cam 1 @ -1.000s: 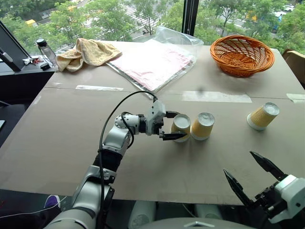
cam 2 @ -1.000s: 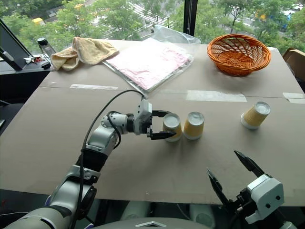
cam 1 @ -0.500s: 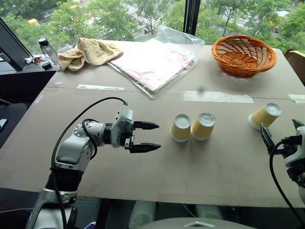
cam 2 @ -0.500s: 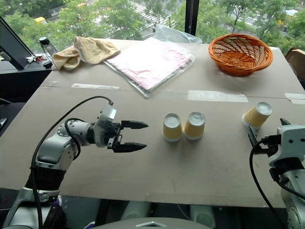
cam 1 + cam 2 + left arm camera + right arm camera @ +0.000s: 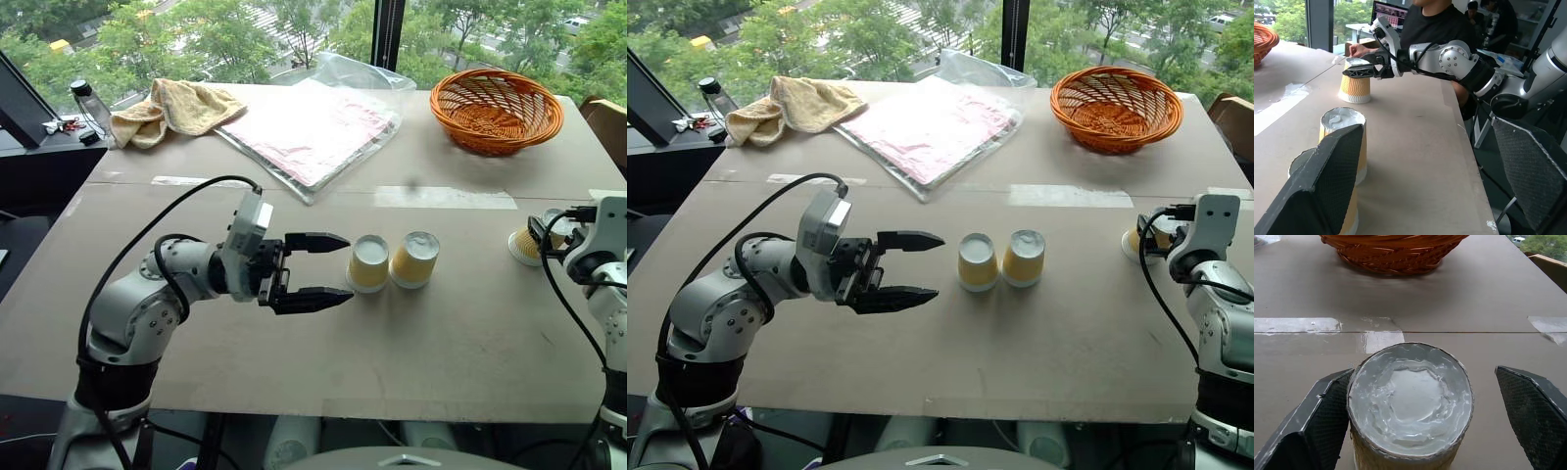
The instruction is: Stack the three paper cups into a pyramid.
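Two paper cups [image 5: 369,263] [image 5: 415,258] stand upside down, side by side and touching, near the middle of the desk [image 5: 196,323]. That reads as the base of the pyramid, already laid. The third cup [image 5: 1409,406] stands apart, close to the desk's right edge, also upside down with its white base uppermost. It has yet to be lifted and set across the top of the pair; I judge the task roughly two-thirds complete.

The left gripper [image 5: 328,268] is released, its two black fingers spread and holding nothing, level just beside the base pair on their left, not touching them.

The right gripper [image 5: 1420,421] is also released, fingers wide. The third cup sits between them, with one finger [image 5: 1312,426] right against its side and the other well clear. No grasp has been made.

Condition of the cups: all three look alike, small and tapered, ribbed yellow-tan walls, white rim and base. The base of the third cup shows a wrinkled surface. No crushing or tilt is visible on any of them.

An orange basket [image 5: 497,111] sits at the far right corner, a towel [image 5: 176,106] at the far left.
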Tool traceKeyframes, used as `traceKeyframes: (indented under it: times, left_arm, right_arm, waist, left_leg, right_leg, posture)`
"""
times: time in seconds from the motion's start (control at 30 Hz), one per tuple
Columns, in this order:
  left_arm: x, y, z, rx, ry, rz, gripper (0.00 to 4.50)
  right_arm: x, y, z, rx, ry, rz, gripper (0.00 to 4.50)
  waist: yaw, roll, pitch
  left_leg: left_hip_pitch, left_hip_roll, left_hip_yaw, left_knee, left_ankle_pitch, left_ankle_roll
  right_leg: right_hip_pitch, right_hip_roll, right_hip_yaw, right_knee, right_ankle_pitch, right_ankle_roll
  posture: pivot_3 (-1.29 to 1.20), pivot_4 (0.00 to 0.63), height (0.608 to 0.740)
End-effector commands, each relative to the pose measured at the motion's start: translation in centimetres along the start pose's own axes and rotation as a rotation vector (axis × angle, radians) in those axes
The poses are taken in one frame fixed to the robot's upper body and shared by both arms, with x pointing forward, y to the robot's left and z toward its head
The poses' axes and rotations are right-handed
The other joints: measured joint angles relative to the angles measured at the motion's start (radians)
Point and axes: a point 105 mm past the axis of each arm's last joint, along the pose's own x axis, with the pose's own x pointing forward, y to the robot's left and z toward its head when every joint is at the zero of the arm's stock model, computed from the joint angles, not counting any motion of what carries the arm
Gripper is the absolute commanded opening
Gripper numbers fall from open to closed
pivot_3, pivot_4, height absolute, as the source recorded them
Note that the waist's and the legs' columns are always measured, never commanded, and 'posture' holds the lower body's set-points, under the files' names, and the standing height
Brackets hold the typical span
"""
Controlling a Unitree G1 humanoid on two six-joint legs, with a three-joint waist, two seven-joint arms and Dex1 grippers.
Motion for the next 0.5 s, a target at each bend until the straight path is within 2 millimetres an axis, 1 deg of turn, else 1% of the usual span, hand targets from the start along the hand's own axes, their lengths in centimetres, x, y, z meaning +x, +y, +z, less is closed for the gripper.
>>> traceKeyframes:
  times: [0.03, 0.1, 0.17, 0.23, 0.3, 0.37, 0.5]
  left_arm:
    - [0.1, -0.6, 1.1, 0.045, -0.014, -0.001, 4.46]
    - [0.2, -0.7, 1.2, 0.046, -0.016, 0.0, 4.5]
    - [0.3, -0.8, 1.1, 0.045, -0.015, 0.005, 4.5]
    - [0.0, -0.4, 0.9, 0.066, -0.015, 0.041, 4.5]
    - [-0.5, 0.1, 0.8, 0.095, -0.041, 0.1, 4.5]
    - [-1.7, 0.7, 0.8, 0.095, -0.106, 0.159, 4.5]
    - [-5.1, 1.2, -0.8, 0.05, -0.131, 0.225, 4.5]
  right_arm:
    - [0.0, 0.0, 1.0, 0.0, -0.024, 0.012, 4.24]
    - [-0.1, 0.1, 1.0, -0.004, -0.033, 0.016, 3.7]
    - [-0.3, 0.2, 1.4, -0.002, -0.06, 0.021, 2.78]
    - [-0.8, 0.5, 2.0, -0.024, -0.091, 0.044, 2.04]
    - [-1.6, 1.3, 3.0, -0.045, -0.144, 0.098, 2.0]
    - [-3.0, 3.4, 4.3, -0.06, -0.198, 0.244, 2.0]
    - [-7.3, 10.1, 7.3, -0.12, -0.282, 0.626, 2.0]
  waist:
    - [0.001, 0.0, 0.0]
    - [0.0, 0.0, 0.0]
    - [0.0, 0.0, 0.0]
    - [0.0, 0.0, 0.0]
    - [0.0, 0.001, 0.0]
    - [0.0, 0.001, 0.001]
    - [-0.009, 0.004, 0.002]
  left_leg:
    - [0.0, 0.0, 0.0, 0.0, 0.0, 0.0]
    - [0.0, 0.0, 0.0, 0.0, 0.0, 0.0]
    - [0.0, 0.0, 0.0, 0.0, 0.0, 0.0]
    - [0.0, 0.0, 0.0, 0.0, 0.0, 0.0]
    - [0.0, 0.0, 0.0, 0.0, 0.0, 0.0]
    - [0.0, 0.0, 0.0, 0.0, 0.0, 0.0]
    - [0.001, 0.001, 0.001, -0.001, 0.0, 0.0]
  right_leg:
    - [0.0, 0.0, 0.0, 0.0, 0.0, 0.0]
    - [0.0, 0.0, 0.0, 0.0, 0.0, 0.0]
    - [0.0, 0.0, 0.0, 0.0, 0.0, 0.0]
    - [0.0, 0.0, 0.0, 0.0, 0.0, 0.0]
    - [0.0, 0.0, 0.0, 0.0, 0.0, 0.0]
    - [0.0, 0.0, 0.0, -0.001, 0.0, 0.0]
    - [-0.001, 0.001, 0.001, 0.0, 0.0, 0.0]
  posture:
    - [0.0, 0.15, 0.74]
    - [0.0, 0.15, 0.74]
    - [0.0, 0.15, 0.74]
    - [0.0, 0.15, 0.74]
    - [0.0, 0.15, 0.74]
    - [0.0, 0.15, 0.74]
    - [0.0, 0.15, 0.74]
